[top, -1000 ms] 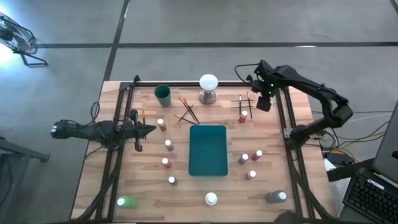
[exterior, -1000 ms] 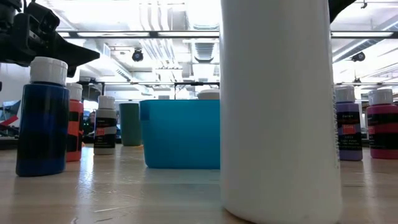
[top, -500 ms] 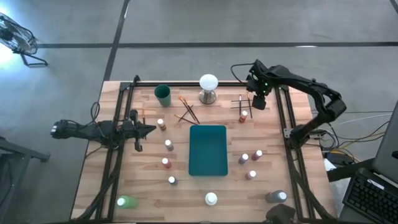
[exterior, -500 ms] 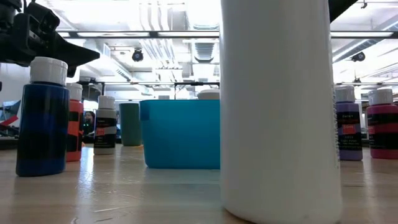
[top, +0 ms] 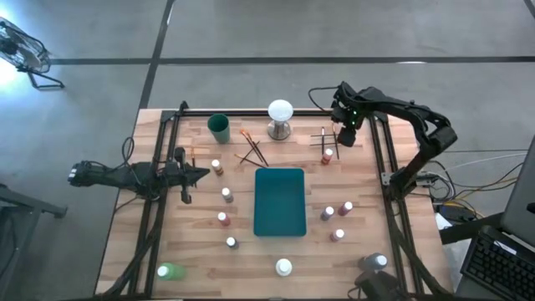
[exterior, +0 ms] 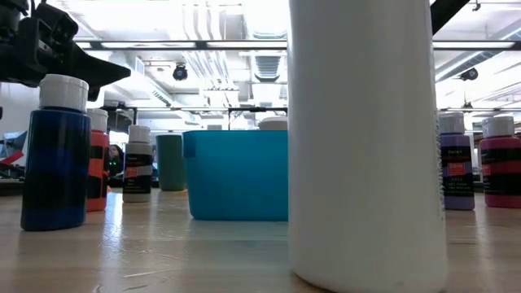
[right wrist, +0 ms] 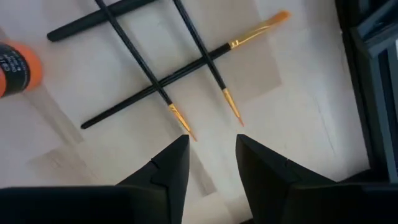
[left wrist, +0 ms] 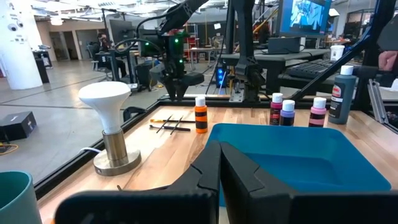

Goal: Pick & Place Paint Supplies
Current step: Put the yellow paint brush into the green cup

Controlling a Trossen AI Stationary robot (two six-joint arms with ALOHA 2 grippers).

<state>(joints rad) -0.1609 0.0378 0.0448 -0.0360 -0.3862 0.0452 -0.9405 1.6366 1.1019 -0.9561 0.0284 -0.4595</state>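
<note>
Four thin dark-handled brushes [right wrist: 168, 68] with orange tips lie crossed on the wood at the table's far right [top: 326, 138]. My right gripper [right wrist: 211, 155] points down just above them, open, with nothing between its fingers; the brush tips lie just beyond its fingertips. It also shows in the high view [top: 344, 135]. An orange-red bottle [right wrist: 15, 68] stands beside the brushes. Several white-capped bottles [top: 334, 209] stand around the teal tray [top: 279, 219]. My left gripper [top: 201, 174] waits shut and level at the table's left side, fingertips together [left wrist: 219, 168].
A white ball on a metal base [top: 280, 117] and a green cup [top: 219, 127] stand at the far edge. A second bunch of brushes [top: 251, 150] lies left of the ball. The black frame rail [top: 376, 159] runs close to my right gripper. A large white bottle [exterior: 362, 138] fills the low view.
My right gripper has come down toward the crossed brushes and shifted a little toward the table's left edge. The brushes and bottles have stayed where they were.
</note>
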